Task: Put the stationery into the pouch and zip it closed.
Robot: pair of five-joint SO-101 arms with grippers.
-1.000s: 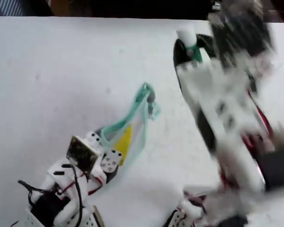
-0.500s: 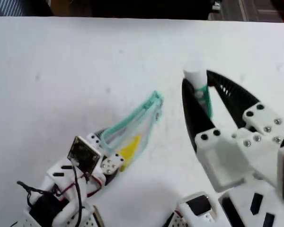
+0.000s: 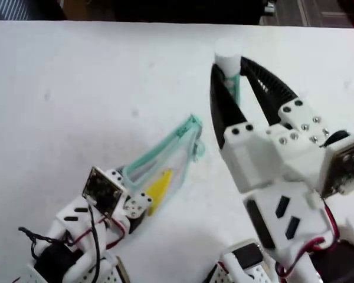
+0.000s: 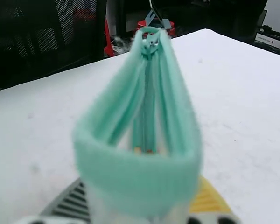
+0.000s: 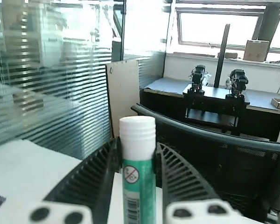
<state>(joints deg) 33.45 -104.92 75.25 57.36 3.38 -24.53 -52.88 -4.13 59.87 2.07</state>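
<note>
A clear pouch with a mint-green zipper band lies tilted on the white table, my left gripper's yellow finger at its side. My left gripper is shut on the pouch's near end; in the left wrist view the green band stands open like a loop. My right gripper is raised to the right of the pouch, shut on a glue stick with a white cap and green label. In the right wrist view the glue stick stands upright between the black fingers.
The white table stretches wide and bare to the left and back of the pouch. Its far edge runs along the top of the high view, dark room behind. The arm bases stand at the near edge.
The right arm has swung and lifted with the glue stick, ending farther back and higher. The pouch's far end shifted a little; the left gripper kept its hold.
</note>
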